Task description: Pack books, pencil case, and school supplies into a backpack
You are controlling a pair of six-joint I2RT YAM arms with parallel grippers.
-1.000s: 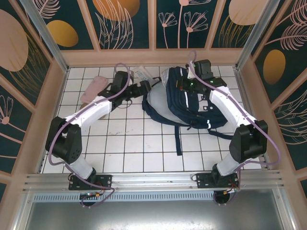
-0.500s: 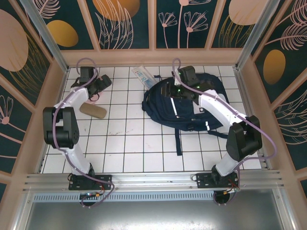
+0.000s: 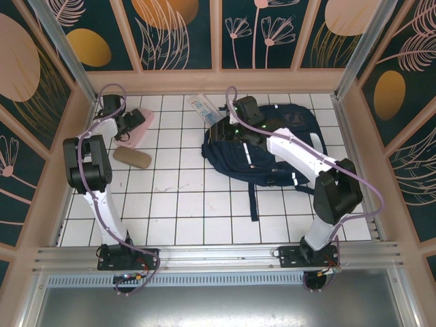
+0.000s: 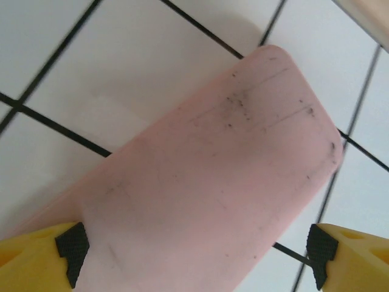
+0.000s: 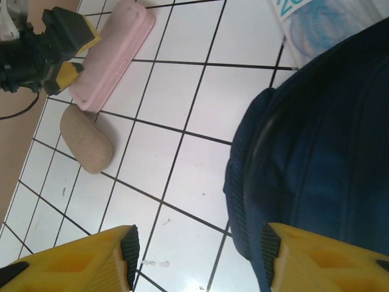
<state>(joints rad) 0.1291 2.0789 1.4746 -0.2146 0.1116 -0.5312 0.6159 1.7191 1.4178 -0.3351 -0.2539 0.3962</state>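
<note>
The navy backpack (image 3: pixel 276 146) lies flat at the back right, and its edge (image 5: pixel 316 158) shows in the right wrist view. My right gripper (image 3: pixel 234 127) (image 5: pixel 199 252) hovers open over the white tile beside the backpack's left edge, holding nothing. A pink pencil case (image 3: pixel 138 129) (image 4: pixel 206 182) (image 5: pixel 112 52) lies at the far left. My left gripper (image 3: pixel 129 122) (image 4: pixel 196 249) is open, one fingertip on each side of the case. The clear packet marked "20" (image 3: pixel 204 105) (image 5: pixel 322 18) lies behind the backpack. The books and the green notepad are out of view.
A tan oval pouch (image 3: pixel 131 157) (image 5: pixel 86 139) lies just in front of the pink case. The wooden side wall (image 3: pixel 75 157) stands close to the left gripper. A dark strap (image 3: pixel 253 197) trails from the backpack toward the front. White tiles (image 3: pixel 184 197) span the middle.
The left arm swung from the backpack's mouth out to the far left and now straddles the pink case. The right gripper moved left and the backpack now lies flat and closed.
</note>
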